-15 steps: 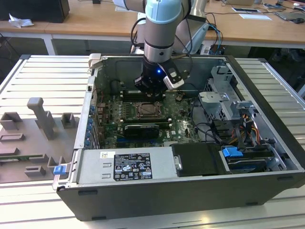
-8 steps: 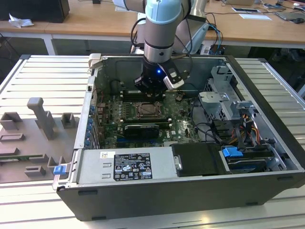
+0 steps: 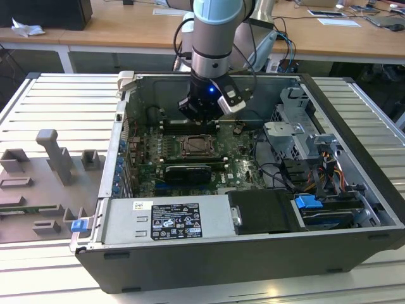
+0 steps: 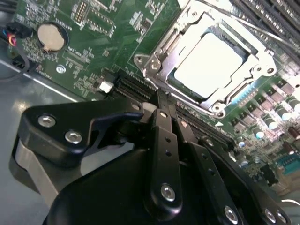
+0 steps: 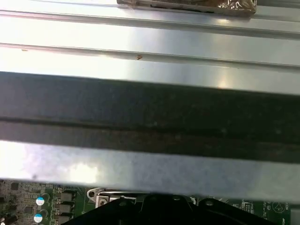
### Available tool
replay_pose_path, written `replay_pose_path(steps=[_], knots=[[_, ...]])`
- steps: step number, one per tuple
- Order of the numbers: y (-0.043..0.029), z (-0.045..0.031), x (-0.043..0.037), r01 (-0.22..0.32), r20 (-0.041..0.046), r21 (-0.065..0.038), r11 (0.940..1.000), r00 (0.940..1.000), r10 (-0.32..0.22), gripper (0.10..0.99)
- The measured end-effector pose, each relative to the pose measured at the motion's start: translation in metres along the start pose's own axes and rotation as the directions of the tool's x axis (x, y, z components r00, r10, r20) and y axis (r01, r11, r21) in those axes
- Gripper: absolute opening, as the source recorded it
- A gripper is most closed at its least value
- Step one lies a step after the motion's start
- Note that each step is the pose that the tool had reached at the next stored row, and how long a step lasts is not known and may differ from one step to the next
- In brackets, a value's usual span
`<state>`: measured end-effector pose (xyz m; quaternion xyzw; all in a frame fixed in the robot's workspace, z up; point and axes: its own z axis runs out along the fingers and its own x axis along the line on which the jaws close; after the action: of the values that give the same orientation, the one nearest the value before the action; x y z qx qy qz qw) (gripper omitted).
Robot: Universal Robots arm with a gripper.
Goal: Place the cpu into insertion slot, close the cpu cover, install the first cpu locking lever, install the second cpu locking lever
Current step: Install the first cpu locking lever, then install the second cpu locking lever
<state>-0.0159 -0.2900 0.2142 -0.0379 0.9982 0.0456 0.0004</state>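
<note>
The cpu (image 4: 212, 60) is sitting in the insertion slot (image 4: 161, 58) under the lowered cpu cover (image 4: 174, 47); the gripper (image 4: 164, 108), fingers pressed together and gripping nothing, is hovering beside the slot's edge, seemingly for lever work.
</note>
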Motion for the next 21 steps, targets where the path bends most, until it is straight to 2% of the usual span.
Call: replay_pose_path(steps=[21], knots=[[-0.0105,-0.0021,0.0008,0.000,-0.0001,0.000,1.0000,1.0000,0.000,0.106]])
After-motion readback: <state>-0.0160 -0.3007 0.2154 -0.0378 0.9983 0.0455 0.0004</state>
